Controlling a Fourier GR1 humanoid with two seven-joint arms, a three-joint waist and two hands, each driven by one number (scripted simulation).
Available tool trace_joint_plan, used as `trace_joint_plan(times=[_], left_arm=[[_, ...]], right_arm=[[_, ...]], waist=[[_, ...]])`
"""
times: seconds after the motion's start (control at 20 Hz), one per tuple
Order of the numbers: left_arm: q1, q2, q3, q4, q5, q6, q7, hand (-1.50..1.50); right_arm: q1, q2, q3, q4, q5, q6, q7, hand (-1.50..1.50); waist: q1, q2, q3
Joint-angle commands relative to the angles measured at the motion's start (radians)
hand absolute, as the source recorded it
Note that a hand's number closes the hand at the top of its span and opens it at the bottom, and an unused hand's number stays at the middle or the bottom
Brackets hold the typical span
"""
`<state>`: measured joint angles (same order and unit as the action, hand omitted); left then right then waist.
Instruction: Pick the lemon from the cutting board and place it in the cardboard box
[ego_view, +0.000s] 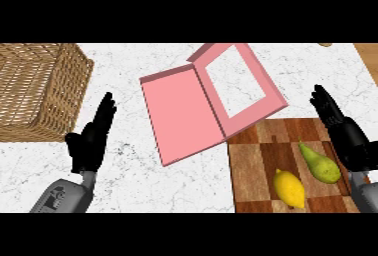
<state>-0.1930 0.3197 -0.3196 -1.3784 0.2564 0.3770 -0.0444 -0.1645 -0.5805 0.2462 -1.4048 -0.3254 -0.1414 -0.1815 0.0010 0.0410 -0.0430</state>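
Lemon (289, 188) lies lower right on the cutting board (255, 165), just beside a pear (320, 163); likely light, firm, prone to roll. Your right hand (343, 132) hangs released, so take hold across its middle. Pink cardboard box (184, 117) lies open mid-frame.

White marble counter (148, 185) with wicker basket (40, 90), pink box (207, 100), wooden cutting board (255, 170)

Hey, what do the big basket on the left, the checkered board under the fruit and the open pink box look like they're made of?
The tan woven basket looks like wicker: interlaced strands, matte. The brown checkered cutting board looks like wood: grain streaks in light and dark squares, slight sheen. The open pink box looks like thin cardboard: flat matte panels, lid with a cut-out window, though smooth plastic can't be excluded.
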Motion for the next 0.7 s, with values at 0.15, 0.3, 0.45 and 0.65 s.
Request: trace_joint_plan(times=[0.15, 0.3, 0.45, 0.65], left_arm=[[0.047, 0.098, 0.021, 0.027, -0.065, 0.013, 0.008, 0.0], [0.051, 0.128, 0.018, 0.037, -0.076, 0.003, 0.019, 0.0], [0.088, 0.167, 0.033, -0.014, -0.079, -0.02, 0.04, 0.0], [0.159, 0.189, 0.038, -0.121, -0.107, -0.013, 0.102, 0.0]], right_arm=[[-0.085, 0.054, 0.039, -0.18, -0.075, 0.137, -0.038, -1.5], [-0.14, -0.235, 0.041, -0.113, 0.287, 0.019, 0.012, -1.5], [-0.016, 0.091, 0.026, -0.168, 0.133, -0.165, 0.022, -1.5], [0.115, 0.1, -0.031, -0.216, 0.056, -0.044, -0.164, -1.5]], waist=[[0.015, -0.046, 0.044], [0.004, -0.066, 0.015], [-0.003, -0.045, 0.043], [-0.001, -0.044, 0.044]])
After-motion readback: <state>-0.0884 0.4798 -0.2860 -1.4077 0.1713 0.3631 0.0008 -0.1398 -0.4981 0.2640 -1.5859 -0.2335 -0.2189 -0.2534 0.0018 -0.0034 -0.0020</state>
